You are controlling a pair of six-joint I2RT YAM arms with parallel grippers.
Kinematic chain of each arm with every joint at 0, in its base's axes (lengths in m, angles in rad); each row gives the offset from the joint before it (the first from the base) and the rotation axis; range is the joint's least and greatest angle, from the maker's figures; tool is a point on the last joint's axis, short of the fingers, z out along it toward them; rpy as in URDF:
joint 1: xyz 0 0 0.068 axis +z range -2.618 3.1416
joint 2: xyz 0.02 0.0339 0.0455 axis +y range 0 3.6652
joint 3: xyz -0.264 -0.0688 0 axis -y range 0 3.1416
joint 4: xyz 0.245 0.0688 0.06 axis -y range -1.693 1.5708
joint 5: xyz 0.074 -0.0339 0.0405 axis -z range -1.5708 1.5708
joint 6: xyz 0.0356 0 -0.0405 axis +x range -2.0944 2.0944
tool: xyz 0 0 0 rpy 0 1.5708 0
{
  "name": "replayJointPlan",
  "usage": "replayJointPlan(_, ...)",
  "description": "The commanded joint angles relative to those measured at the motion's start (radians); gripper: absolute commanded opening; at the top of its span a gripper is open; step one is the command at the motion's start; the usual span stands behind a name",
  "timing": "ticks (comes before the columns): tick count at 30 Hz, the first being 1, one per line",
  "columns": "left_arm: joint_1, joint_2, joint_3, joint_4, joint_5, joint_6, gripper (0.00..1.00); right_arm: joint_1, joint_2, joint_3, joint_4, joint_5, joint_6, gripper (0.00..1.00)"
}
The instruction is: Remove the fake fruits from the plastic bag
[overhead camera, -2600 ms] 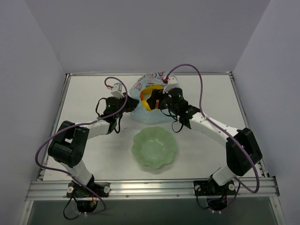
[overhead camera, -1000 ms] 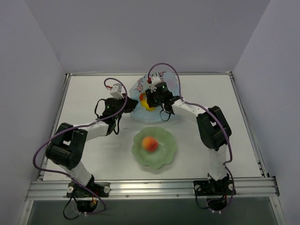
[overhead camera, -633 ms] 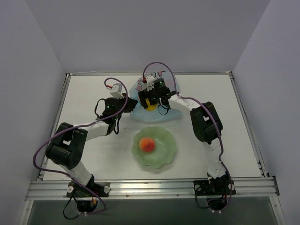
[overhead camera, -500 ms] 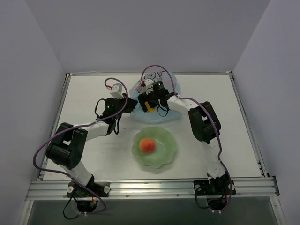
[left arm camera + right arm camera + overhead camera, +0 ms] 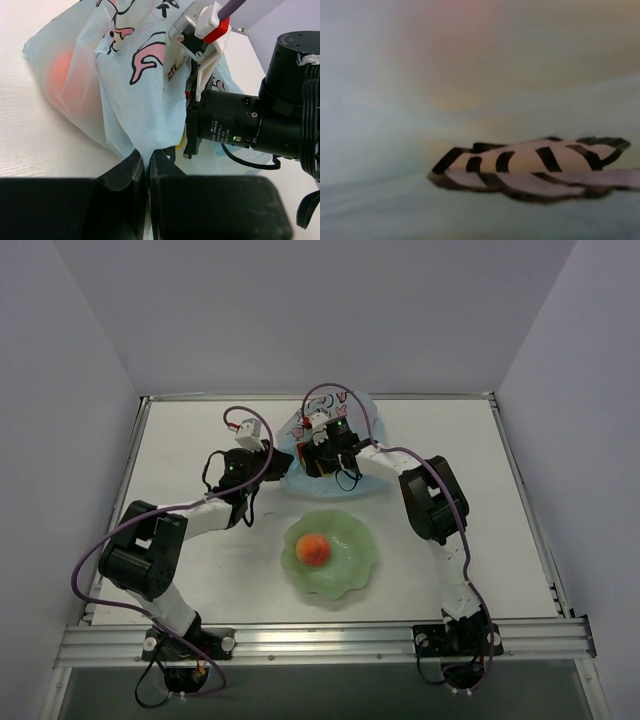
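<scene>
Pale blue plastic bag [image 5: 125, 95] with pink-and-black cartoon print, pale green bowl [image 5: 360, 568], orange-pink peach [image 5: 314, 549]

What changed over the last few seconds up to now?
A peach now lies in the green bowl, which was empty earlier. The right claw has pushed further left into the plastic bag. Unchanged: the left claw stays pinched on the bag's edge; the bowl has not moved.

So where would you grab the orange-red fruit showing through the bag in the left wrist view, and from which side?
Likely across its round middle, from inside, through the opening where the right arm enters. The orange-red fruit is a rounded blur behind the plastic bag film, so any outside pinch catches film. The left gripper clamps the bag's near fold.
</scene>
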Motion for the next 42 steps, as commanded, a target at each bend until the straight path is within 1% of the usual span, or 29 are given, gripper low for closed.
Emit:
replayJointPlan(1, 0.005, -0.006, 0.042, 0.049, 0.018, -0.003, 0.02, -0.003, -0.094, -0.014, -0.021, 0.043, -0.002, 0.2)
replayJointPlan(3, 0.003, -0.003, 0.037, 0.052, 0.021, -0.006, 0.02, 0.003, -0.144, -0.028, 0.001, 0.044, 0.005, 0.19)
replayJointPlan(7, 0.003, 0.008, 0.036, 0.052, 0.028, -0.013, 0.02, 0.014, -0.235, -0.118, 0.105, 0.067, 0.045, 0.06)
replayJointPlan(10, 0.003, 0.008, 0.022, 0.067, 0.028, -0.025, 0.02, 0.015, -0.307, -0.172, 0.156, 0.106, 0.09, 0.0)
replayJointPlan(12, 0.002, -0.001, 0.011, 0.078, 0.029, -0.028, 0.02, 0.017, -0.354, -0.223, 0.203, 0.13, 0.117, 0.0)
replayJointPlan(17, 0.002, -0.041, 0.005, 0.064, 0.023, -0.022, 0.02, 0.018, -0.451, -0.309, 0.284, 0.123, 0.203, 0.0)
replayJointPlan(22, 0.0, -0.052, 0.008, 0.056, 0.029, -0.025, 0.02, 0.043, -0.541, -0.393, 0.274, 0.072, 0.249, 0.0)
replayJointPlan(27, -0.001, -0.04, 0.004, 0.076, 0.037, -0.042, 0.02, 0.123, -0.702, -0.502, 0.259, 0.044, 0.248, 0.0)
replayJointPlan(31, -0.001, -0.034, 0.002, 0.085, 0.038, -0.048, 0.02, 0.227, -0.819, -0.592, 0.168, 0.092, 0.226, 0.01)
replayJointPlan(32, -0.001, -0.034, 0.004, 0.087, 0.04, -0.048, 0.02, 0.266, -0.865, -0.615, 0.156, 0.133, 0.229, 0.01)
replayJointPlan(34, -0.001, -0.032, 0.004, 0.087, 0.04, -0.048, 0.02, 0.291, -0.911, -0.675, 0.142, 0.17, 0.261, 0.02)
replayJointPlan(35, -0.001, -0.032, 0.004, 0.086, 0.04, -0.048, 0.02, 0.308, -0.954, -0.741, 0.134, 0.195, 0.275, 0.02)
replayJointPlan(36, 0.0, -0.032, 0.005, 0.087, 0.04, -0.049, 0.02, 0.316, -0.973, -0.773, 0.128, 0.249, 0.292, 0.02)
replayJointPlan(38, -0.001, -0.029, 0.005, 0.089, 0.038, -0.049, 0.02, 0.327, -1.025, -0.841, 0.125, 0.288, 0.35, 0.03)
replayJointPlan(39, -0.001, -0.028, 0.005, 0.09, 0.041, -0.051, 0.02, 0.336, -1.037, -0.9, 0.125, 0.308, 0.372, 0.04)
replayJointPlan(42, -0.001, -0.028, 0.007, 0.092, 0.044, -0.054, 0.02, 0.371, -1.072, -0.979, 0.125, 0.35, 0.436, 0.05)
